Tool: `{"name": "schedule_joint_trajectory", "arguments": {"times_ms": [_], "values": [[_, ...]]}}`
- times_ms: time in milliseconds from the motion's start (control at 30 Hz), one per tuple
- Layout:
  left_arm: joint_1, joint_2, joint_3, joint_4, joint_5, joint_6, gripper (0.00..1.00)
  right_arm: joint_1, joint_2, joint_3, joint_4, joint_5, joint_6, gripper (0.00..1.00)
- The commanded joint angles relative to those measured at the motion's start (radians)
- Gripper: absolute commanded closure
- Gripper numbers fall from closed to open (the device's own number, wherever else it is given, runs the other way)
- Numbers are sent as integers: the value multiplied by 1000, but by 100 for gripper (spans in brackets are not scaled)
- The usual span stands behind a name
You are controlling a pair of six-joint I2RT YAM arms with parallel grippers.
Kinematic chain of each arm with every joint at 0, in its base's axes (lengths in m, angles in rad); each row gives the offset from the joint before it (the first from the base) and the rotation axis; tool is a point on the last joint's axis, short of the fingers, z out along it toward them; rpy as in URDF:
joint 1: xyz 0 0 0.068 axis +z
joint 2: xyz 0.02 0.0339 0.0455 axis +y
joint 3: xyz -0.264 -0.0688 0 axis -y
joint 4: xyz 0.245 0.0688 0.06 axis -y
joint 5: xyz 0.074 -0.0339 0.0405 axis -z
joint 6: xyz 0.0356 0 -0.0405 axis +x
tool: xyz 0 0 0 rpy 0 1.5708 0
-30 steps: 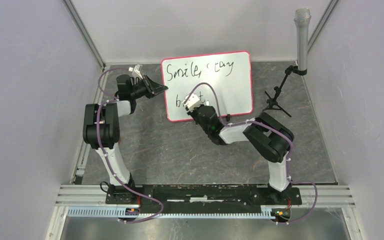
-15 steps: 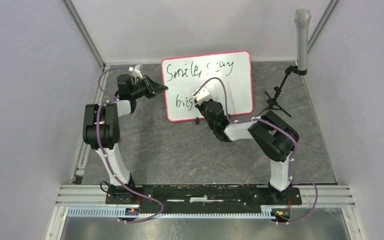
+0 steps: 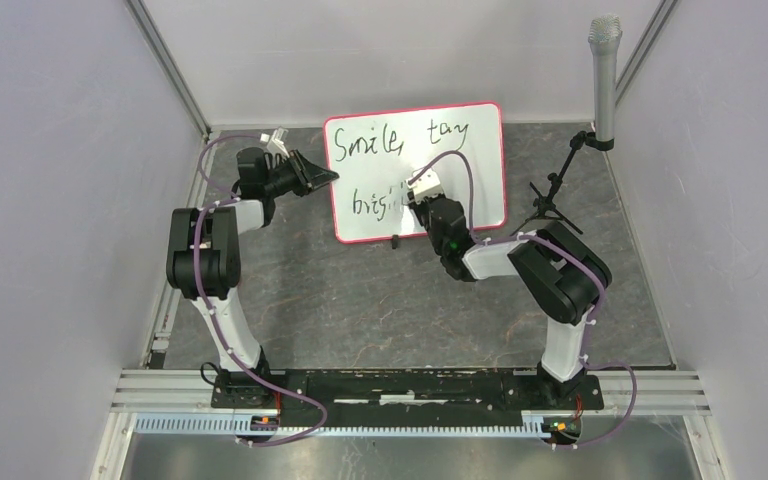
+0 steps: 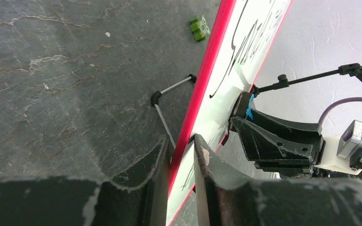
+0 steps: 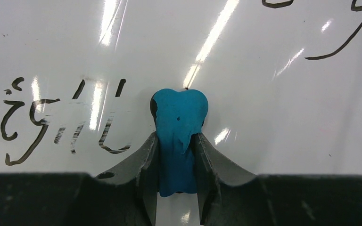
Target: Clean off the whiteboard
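Whiteboard (image 3: 415,170) stands propped on the dark stone-pattern table (image 3: 360,300), pink-red frame all round, writing face turned toward the arms. Black handwriting on it: top row reads "Smile," then a bare gap, then "tay"; lower row starts "brig", followed by a few thin, broken strokes. Left gripper (image 4: 181,146) is at the whiteboard's left edge, one finger on each side of the pink frame and both very close to it; from the wrist view I cannot tell whether the jaws actually pinch the frame or only bracket it. A thin wire leg with a black foot (image 4: 156,99) juts from that same edge onto the table, on the side away from the writing. Small green block (image 4: 199,27) lies on the table just beside the frame, further along that edge. Right gripper (image 5: 176,139) is over the whiteboard's lower middle, jaws closed on a blue eraser (image 5: 179,110); the eraser's rounded tip sits against the white surface, just right of the broken strokes of the lower row. The surface around the tip and to its right is bare and glossy with glare streaks. Microphone on a black stand (image 3: 605,70) stands well to the right of the whiteboard, apart from it.
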Motion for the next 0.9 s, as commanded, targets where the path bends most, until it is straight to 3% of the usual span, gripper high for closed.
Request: {"name": "schedule_joint_trajectory", "arguments": {"times_ms": [0, 167, 367, 667, 867], "values": [[-37, -42, 24, -22, -10, 47, 69, -7, -46, -12, -59, -41, 41, 71], [-37, -43, 24, -22, -14, 44, 71, -24, -69, -12, -88, -83, 68, 63], [-37, -39, 26, -22, -8, 43, 71, -69, -110, -33, -97, -200, 145, 45], [-38, -33, 27, -1, 10, 26, 66, -90, -142, -53, -61, -301, 163, 38], [-38, -33, 26, 6, 11, 20, 69, -95, -82, 12, -94, -314, 169, 55]]}}
